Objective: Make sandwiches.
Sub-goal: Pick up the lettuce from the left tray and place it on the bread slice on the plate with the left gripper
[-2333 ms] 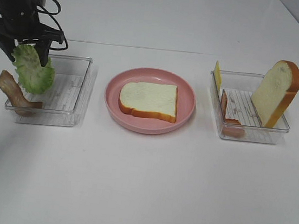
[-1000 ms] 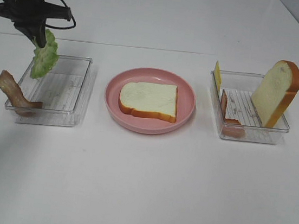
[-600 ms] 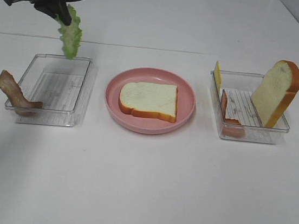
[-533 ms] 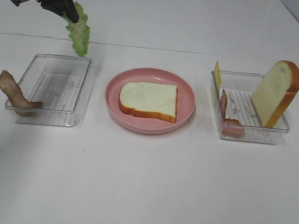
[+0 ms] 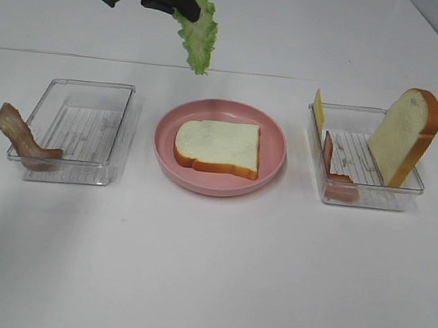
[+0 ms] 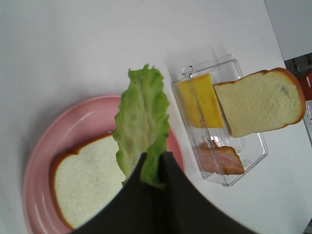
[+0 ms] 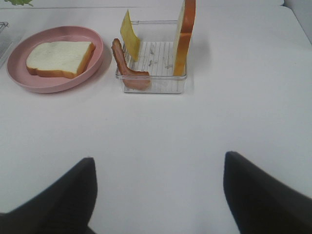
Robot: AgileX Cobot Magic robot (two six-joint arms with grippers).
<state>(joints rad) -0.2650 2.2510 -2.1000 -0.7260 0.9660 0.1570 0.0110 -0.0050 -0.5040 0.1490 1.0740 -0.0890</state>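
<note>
Green ruffled lettuce (image 6: 141, 117), limp, in L gripper (image 6: 153, 165)

Left pincer (image 6: 152, 165) is held high, clamped on the lettuce (image 6: 141, 124); right pincer (image 7: 159, 161) is spread wide, empty.

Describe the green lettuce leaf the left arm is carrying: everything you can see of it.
The ruffled green lettuce leaf is long and narrow, light green with wavy, crinkled edges, seemingly soft plastic. The shut left gripper pinches one end, so the leaf hangs tip-down in the air, slightly slanted, well clear of the table and near the far side of the round pink plate. Nothing but the gripper touches it.
</note>
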